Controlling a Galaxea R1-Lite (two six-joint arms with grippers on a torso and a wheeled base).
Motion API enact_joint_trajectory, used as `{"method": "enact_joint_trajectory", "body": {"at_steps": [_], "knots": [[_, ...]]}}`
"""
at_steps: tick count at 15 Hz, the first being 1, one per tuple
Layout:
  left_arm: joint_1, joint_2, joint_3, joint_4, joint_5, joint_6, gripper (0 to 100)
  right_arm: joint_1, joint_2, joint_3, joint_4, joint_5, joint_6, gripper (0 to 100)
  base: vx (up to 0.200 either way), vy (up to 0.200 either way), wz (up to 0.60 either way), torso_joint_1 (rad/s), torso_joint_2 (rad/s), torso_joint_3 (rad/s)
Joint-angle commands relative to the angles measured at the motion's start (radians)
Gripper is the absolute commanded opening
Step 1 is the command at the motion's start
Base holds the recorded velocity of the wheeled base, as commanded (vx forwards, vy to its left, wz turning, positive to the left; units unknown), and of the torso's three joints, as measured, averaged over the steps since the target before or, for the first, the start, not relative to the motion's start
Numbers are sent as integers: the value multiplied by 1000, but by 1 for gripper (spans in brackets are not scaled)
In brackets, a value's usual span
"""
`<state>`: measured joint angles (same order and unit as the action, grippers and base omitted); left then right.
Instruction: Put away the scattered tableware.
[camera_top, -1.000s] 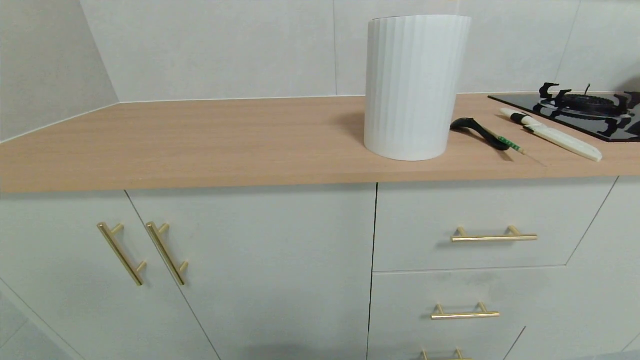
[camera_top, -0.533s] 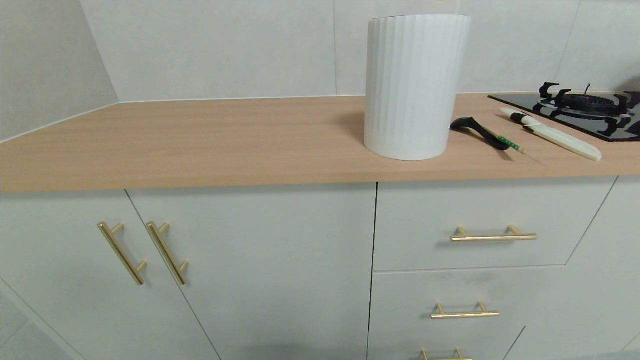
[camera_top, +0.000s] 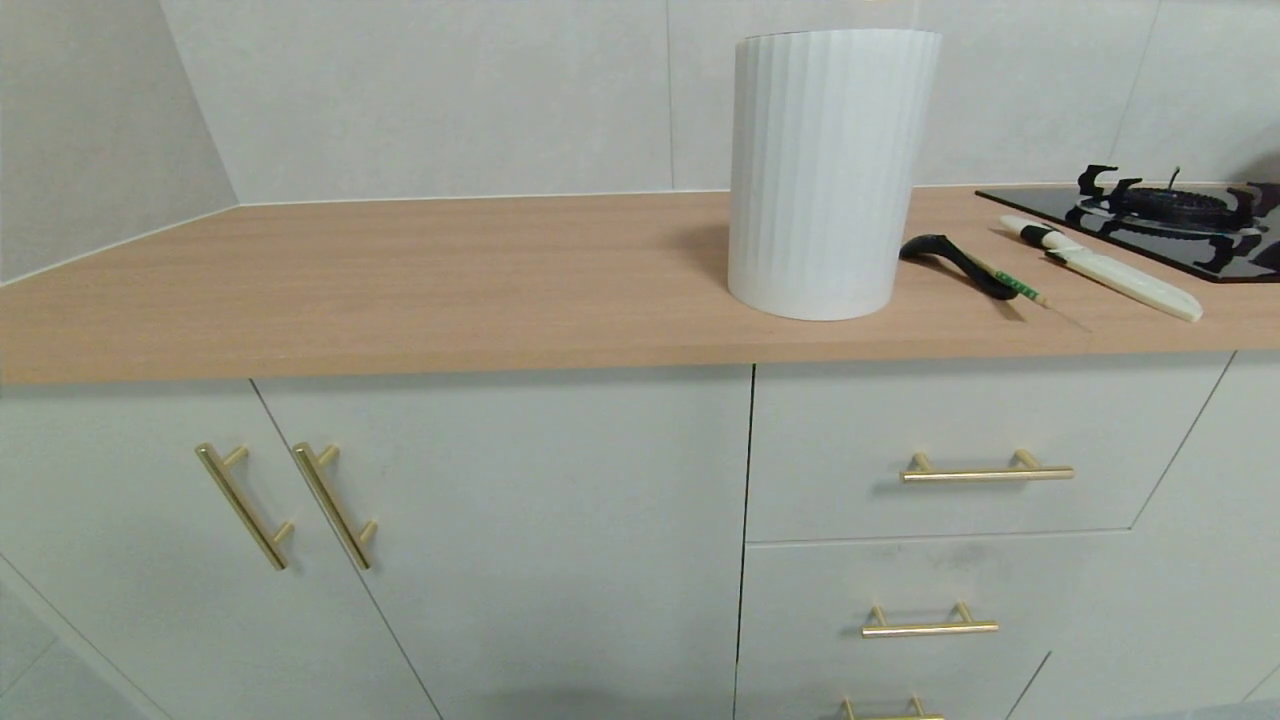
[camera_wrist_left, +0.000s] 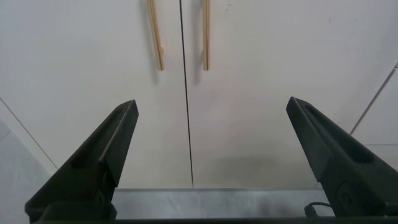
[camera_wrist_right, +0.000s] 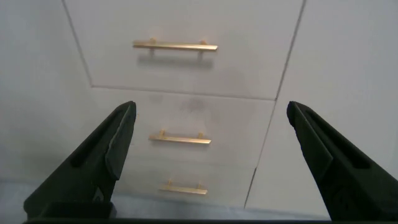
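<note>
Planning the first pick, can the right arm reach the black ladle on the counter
Probably, once raised: the open right gripper faces the drawers below the countertop, and the black ladle lies uncovered beside the white container.

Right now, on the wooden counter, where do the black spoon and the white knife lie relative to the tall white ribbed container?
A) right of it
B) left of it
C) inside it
A: the black spoon and white knife lie right of the white ribbed container.

The left claw (camera_wrist_left: 211, 104) hangs with its two dark fingers (camera_wrist_left: 99, 155) spread wide, facing pale flat cabinet doors (camera_wrist_left: 261, 74). Two slim brass bar handles (camera_wrist_left: 155, 34) flank the vertical seam (camera_wrist_left: 186, 93) between the doors.
</note>
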<state>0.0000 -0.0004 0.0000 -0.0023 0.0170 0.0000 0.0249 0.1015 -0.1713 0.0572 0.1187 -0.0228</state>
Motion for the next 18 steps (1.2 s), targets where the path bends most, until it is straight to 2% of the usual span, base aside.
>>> {"method": "enact_joint_trajectory", "body": {"at_steps": [1,5,6,9,11,12,13,18], "knots": [[0,0,0,-1,1,0,100,50,351,-77,56,35,12,100,0,0,0,0,0,0],[0,0,0,1,0,0,100,79,756,-185,64,35,4,100,0,0,0,0,0,0],[0,0,0,-1,0,0,100,79,966,-240,62,30,3,100,0,0,0,0,0,0],[0,0,0,-1,0,0,100,79,1296,-346,44,27,-3,100,0,0,0,0,0,0],[0,0,0,1,0,0,100,81,1538,-398,-68,-33,-2,100,0,0,0,0,0,0],[0,0,0,1,0,0,100,81,1538,-398,-68,-33,-2,100,0,0,0,0,0,0],[0,0,0,-1,0,0,100,96,1656,-395,-198,-62,0,100,0,0,0,0,0,0],[0,0,0,1,0,0,100,113,1842,-386,-421,-145,6,100,0,0,0,0,0,0]]}}
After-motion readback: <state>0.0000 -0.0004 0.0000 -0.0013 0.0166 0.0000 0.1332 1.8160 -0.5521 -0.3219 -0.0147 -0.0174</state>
